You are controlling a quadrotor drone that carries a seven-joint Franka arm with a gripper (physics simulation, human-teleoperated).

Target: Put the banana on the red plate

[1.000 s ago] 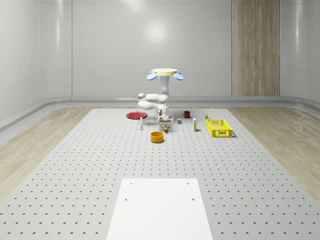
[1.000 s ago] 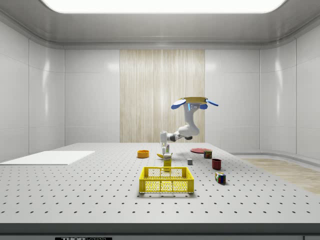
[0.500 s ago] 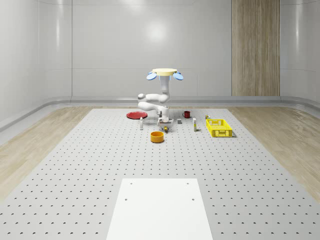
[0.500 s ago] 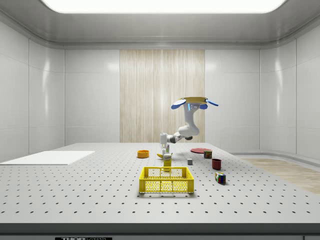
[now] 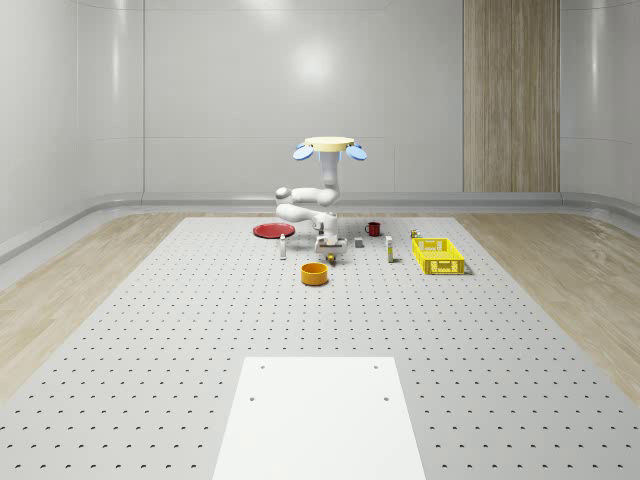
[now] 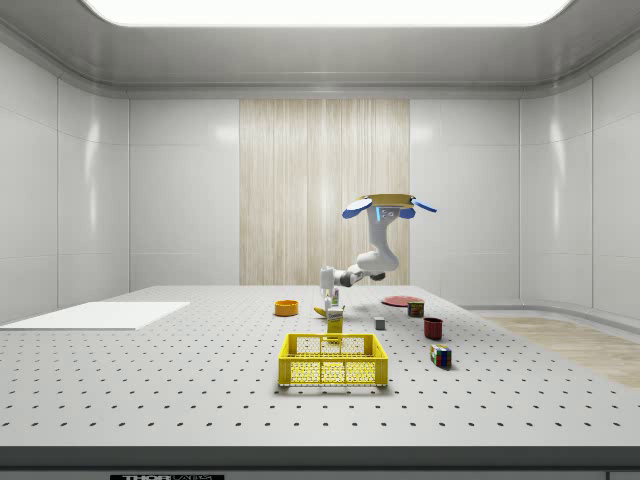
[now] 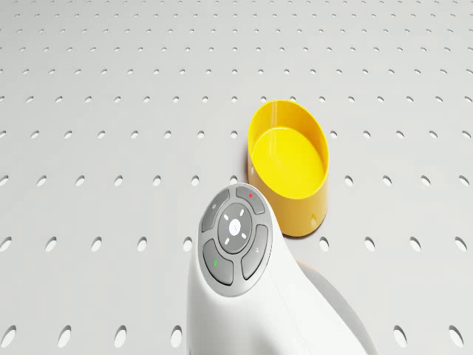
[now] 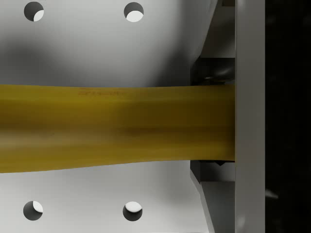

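1. Drone point(image 5: 329, 146) hovers above the tabletop point(image 5: 200, 330), roughly over the spot between the red plate point(image 5: 271, 231) and the orange bowl point(image 5: 315, 273); arm folded down beneath it.
2. Gripper point(image 5: 328, 249) low, close over the tabletop, just behind the orange bowl in the whole-scene view.
3. Banana point(image 8: 112, 127) lies across the wrist view, directly under the gripper, perforated tabletop behind it. One finger point(image 8: 248, 116) sits against the banana's side; whether the gripper has closed on it or is only straddling it cannot be told.
4. Whether the banana rests on the tabletop or is raised off it cannot be told either.
5. Red plate lies well apart from the banana, toward the whole-scene view's left and further back.
6. Handling, judged: light, curved, smooth skin, somewhat soft, bruises under a hard squeeze. Best held across the thick middle, moderate force, so it doesn't pivot or slip.
7. Other items nearby: yellow crate point(image 5: 437, 255), dark red cup point(image 5: 373, 228).
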